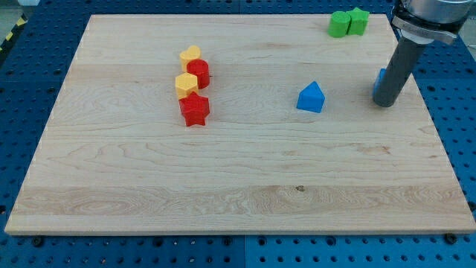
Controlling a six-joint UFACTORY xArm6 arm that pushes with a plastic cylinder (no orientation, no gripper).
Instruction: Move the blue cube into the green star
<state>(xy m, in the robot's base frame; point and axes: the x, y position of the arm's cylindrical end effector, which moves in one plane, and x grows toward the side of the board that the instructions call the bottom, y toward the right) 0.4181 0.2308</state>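
Observation:
The blue cube (380, 80) lies near the board's right edge, mostly hidden behind my rod; only a sliver shows on the rod's left side. My tip (384, 104) rests on the board just below and against it. Two green blocks stand touching at the top right corner, the left one (340, 24) and the right one (358, 21); I cannot tell which is the star. They lie well above the blue cube and slightly to its left.
A blue triangular block (311, 97) sits alone to the left of my tip. A column of a yellow block (190, 55), a red block (198, 73), a yellow block (186, 84) and a red star (195, 109) stands left of centre. The board's right edge (428, 112) is close.

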